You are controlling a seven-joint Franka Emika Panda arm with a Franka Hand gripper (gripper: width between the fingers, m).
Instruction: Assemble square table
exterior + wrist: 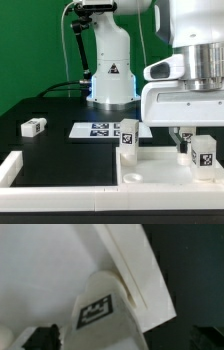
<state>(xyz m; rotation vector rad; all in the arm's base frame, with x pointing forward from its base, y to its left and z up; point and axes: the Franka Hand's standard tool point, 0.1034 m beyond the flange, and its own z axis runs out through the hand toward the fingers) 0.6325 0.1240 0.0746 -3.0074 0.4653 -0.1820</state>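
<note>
The white square tabletop [160, 170] lies at the front right of the exterior view. One tagged white leg [128, 136] stands at its far left corner and another [203, 155] stands near its right side. A third leg [33, 126] lies loose on the black table at the left. My gripper [184, 140] hangs low over the tabletop beside the right leg. In the wrist view a tagged leg [100, 314] sits between my gripper's [125, 339] dark fingers [42, 336]. They are spread, with a gap on the far finger's side. The tabletop [45, 269] lies behind it.
The marker board [98, 129] lies flat on the black table beyond the tabletop. A low white border bar [10, 166] runs along the front left. The robot's white base [110, 70] stands at the back, with a green wall behind it.
</note>
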